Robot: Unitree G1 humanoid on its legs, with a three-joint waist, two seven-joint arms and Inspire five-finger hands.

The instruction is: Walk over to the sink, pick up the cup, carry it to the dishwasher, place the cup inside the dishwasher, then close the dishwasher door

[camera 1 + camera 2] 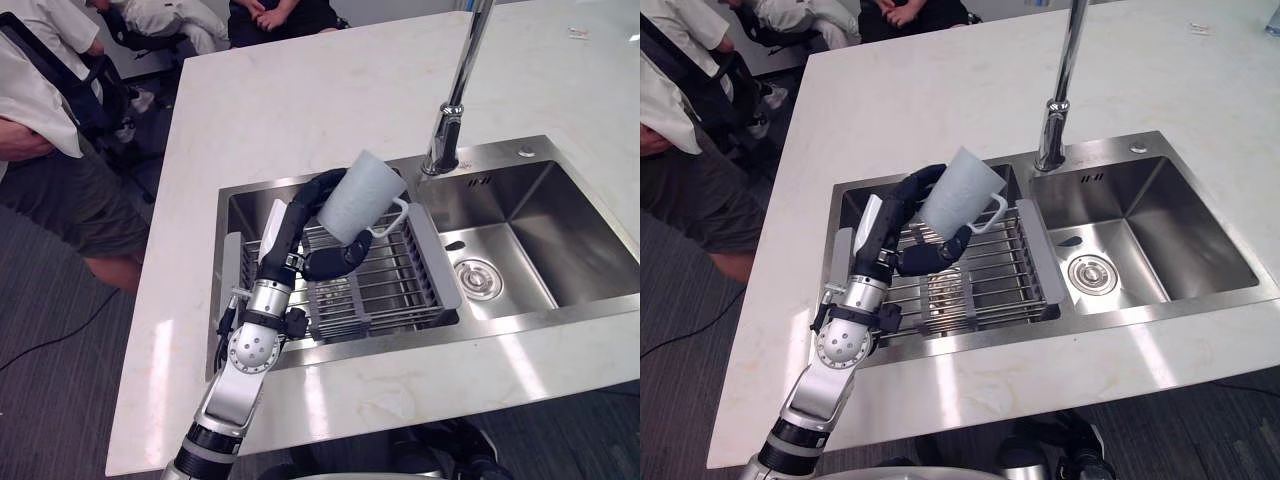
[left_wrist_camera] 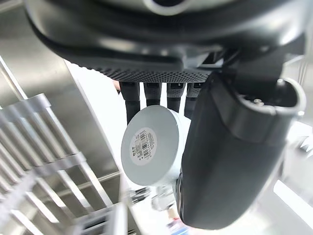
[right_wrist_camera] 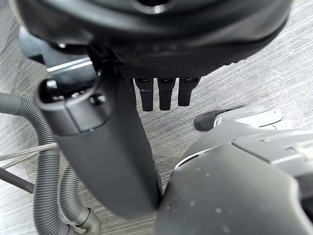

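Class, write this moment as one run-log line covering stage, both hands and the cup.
stage: pickup at sink | left hand: shut on cup | cup: tilted above drying rack | right hand: open, empty

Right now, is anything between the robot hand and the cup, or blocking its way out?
Nothing visible. The left robot hand is curled round the pale frosted plastic cup, held tilted above the grey wire dish rack; the chrome tap stands to its right. The route to the dishwasher cannot be judged.
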